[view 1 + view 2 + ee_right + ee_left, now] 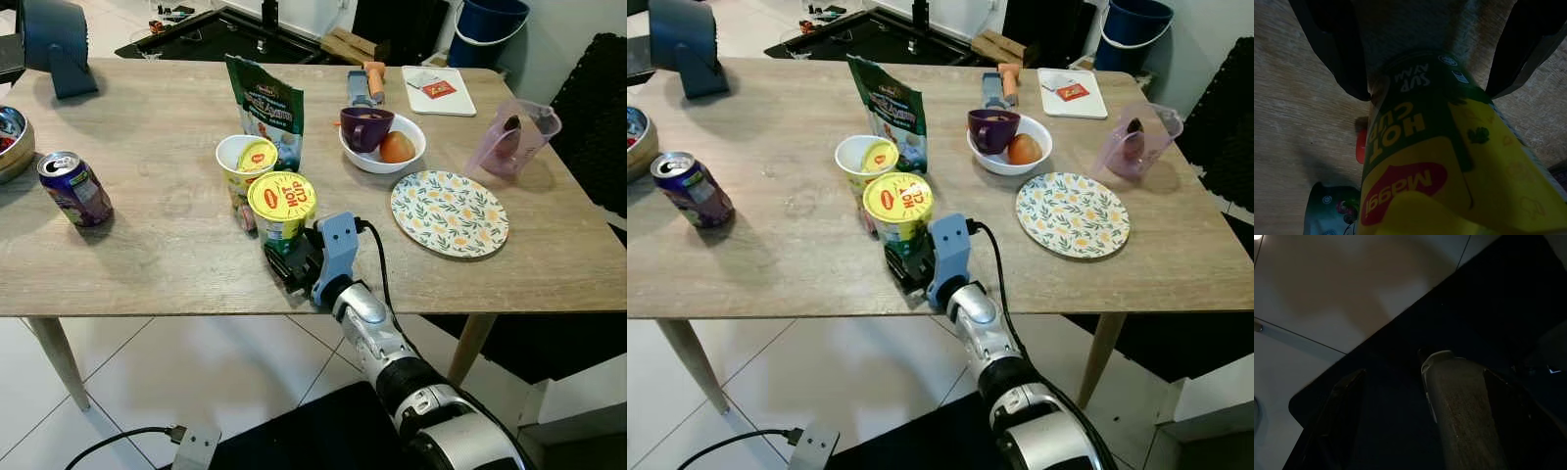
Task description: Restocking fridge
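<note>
Right gripper (pixel 286 262) is reaching over the near edge of the wooden table (pixel 157 255), its black fingers (pixel 1334 46) spread to either side of the yellow-lidded noodle cup (pixel 281 206), which is standing upright between the jaws. Just behind that cup, an opened cup (pixel 242 162) and a green pouch (pixel 266 110) are standing. Left gripper is hanging in shadow; fingers unreadable.
</note>
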Robot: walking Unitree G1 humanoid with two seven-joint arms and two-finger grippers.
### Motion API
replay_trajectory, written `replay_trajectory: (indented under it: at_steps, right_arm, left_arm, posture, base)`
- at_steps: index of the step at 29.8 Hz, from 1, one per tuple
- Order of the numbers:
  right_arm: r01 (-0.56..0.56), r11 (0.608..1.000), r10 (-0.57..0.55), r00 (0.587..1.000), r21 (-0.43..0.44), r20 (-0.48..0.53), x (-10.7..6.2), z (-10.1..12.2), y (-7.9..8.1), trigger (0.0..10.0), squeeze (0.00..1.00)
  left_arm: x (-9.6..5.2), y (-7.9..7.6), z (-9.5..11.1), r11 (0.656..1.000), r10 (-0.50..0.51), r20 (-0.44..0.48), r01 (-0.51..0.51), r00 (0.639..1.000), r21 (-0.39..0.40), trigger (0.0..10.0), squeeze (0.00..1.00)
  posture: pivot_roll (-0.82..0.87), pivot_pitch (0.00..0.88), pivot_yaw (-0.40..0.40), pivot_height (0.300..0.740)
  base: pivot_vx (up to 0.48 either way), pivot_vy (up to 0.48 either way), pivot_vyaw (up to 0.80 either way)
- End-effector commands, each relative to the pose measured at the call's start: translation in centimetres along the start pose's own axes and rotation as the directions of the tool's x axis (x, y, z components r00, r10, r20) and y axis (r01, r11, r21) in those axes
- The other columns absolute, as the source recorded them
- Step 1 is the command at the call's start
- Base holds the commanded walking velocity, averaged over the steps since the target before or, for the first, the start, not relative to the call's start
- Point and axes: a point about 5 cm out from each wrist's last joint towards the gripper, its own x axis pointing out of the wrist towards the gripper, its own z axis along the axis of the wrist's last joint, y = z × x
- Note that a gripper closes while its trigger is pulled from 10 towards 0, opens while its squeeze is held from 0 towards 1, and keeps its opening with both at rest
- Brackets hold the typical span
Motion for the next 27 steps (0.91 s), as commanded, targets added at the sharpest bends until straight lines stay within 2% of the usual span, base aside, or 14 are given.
replay_trajectory:
  at_steps: [1,9,10,13,14,16,17,25,27]
  right_arm:
    - [-0.139,0.985,0.131,0.988,0.099,0.082,2.82,1.72,6.56,10.0,0.0]
    - [-0.158,0.982,0.147,0.984,0.107,0.099,3.06,2.07,7.12,10.0,0.0]
    - [-0.162,0.981,0.151,0.983,0.107,0.102,3.08,2.11,7.21,5.5,0.0]
    - [-0.165,0.981,0.154,0.983,0.106,0.104,3.09,2.13,7.27,5.5,0.0]
    - [-0.166,0.981,0.155,0.982,0.105,0.105,3.09,2.14,7.31,0.0,0.0]
    - [-0.168,0.98,0.157,0.982,0.106,0.108,3.1,2.18,7.33,0.0,0.0]
    - [-0.168,0.98,0.156,0.982,0.107,0.11,3.11,2.21,7.32,10.0,0.0]
    - [-0.172,0.98,0.161,0.981,0.098,0.112,2.89,2.08,6.95,10.0,0.0]
    - [-0.187,0.981,0.182,0.979,0.051,0.096,2.6,1.77,6.61,10.0,0.0]
  left_arm:
    - [-4.08,-3.33,-9.26,0.994,-0.11,-0.352,0.097,0.929,-0.055,10.0,0.0]
    - [-4.17,-3.36,-9.38,0.994,-0.11,-0.354,0.096,0.929,-0.056,10.0,0.0]
    - [-4.18,-3.38,-9.4,0.994,-0.11,-0.355,0.096,0.928,-0.056,10.0,0.0]
    - [-4.18,-3.39,-9.41,0.994,-0.11,-0.355,0.097,0.928,-0.056,10.0,0.0]
    - [-4.17,-3.42,-9.39,0.994,-0.111,-0.355,0.097,0.928,-0.056,10.0,0.0]
    - [-4.14,-3.45,-9.36,0.994,-0.111,-0.354,0.097,0.929,-0.057,10.0,0.0]
    - [-4.13,-3.47,-9.34,0.994,-0.111,-0.354,0.097,0.929,-0.057,10.0,0.0]
    - [-4.1,-3.54,-9.31,0.994,-0.112,-0.353,0.098,0.929,-0.057,10.0,0.0]
    - [-4.06,-3.54,-9.27,0.993,-0.113,-0.353,0.099,0.929,-0.056,10.0,0.0]
  posture:
    - [0.19,0.3,-0.074,0.74]
    - [0.2,0.303,-0.075,0.74]
    - [0.2,0.303,-0.075,0.74]
    - [0.2,0.303,-0.075,0.74]
    - [0.2,0.304,-0.076,0.74]
    - [0.2,0.304,-0.077,0.74]
    - [0.2,0.304,-0.077,0.74]
    - [0.2,0.302,-0.078,0.74]
    - [0.19,0.297,-0.077,0.74]
  base:
    - [0.0,0.0,0.0]
    - [0.0,0.0,0.0]
    - [0.0,0.0,0.0]
    - [0.0,0.0,0.0]
    - [0.0,0.0,0.0]
    - [0.0,0.0,0.0]
    - [0.0,0.0,0.0]
    - [0.0,0.0,0.0]
    - [0.0,0.0,0.0]
